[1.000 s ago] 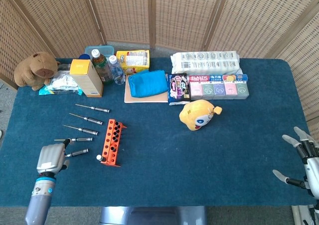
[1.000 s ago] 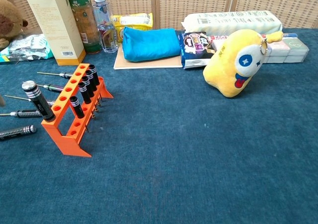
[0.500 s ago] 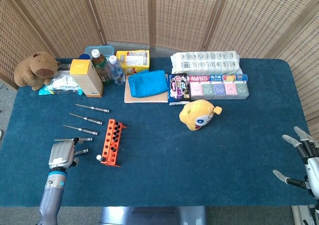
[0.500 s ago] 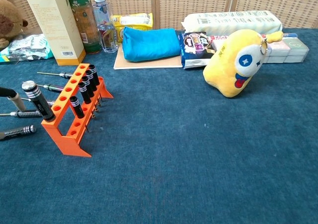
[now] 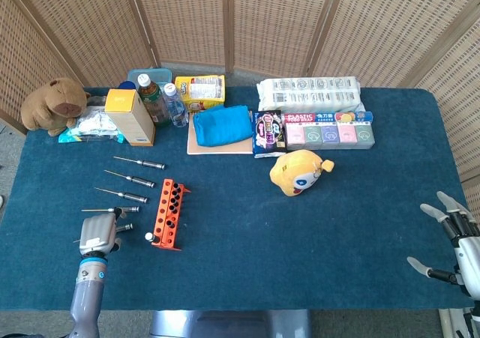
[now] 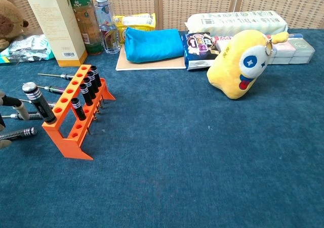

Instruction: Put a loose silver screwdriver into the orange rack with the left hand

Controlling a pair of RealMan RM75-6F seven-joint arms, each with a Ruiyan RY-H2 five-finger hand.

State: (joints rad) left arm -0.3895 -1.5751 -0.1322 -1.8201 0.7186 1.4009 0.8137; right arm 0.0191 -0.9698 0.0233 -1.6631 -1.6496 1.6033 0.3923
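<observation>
Loose silver screwdrivers with dark knurled handles (image 5: 141, 163) lie in a row on the blue cloth-covered table (image 5: 247, 255), just left of the upright orange plastic rack (image 5: 168, 213), and the nearest one (image 6: 17, 133) lies by our left hand (image 5: 98, 235). We cannot tell whether that hand has closed on it. Our right hand (image 5: 452, 248) hangs with fingers apart over the right table edge, and a yellow plush toy (image 5: 298, 171) sits well right of the rack.

A yellow plush (image 5: 298, 171) sits mid-table. Behind it lie a snack bag (image 5: 268, 133) and a blue pouch (image 5: 222, 124); far left, a brown plush (image 5: 54, 104).
</observation>
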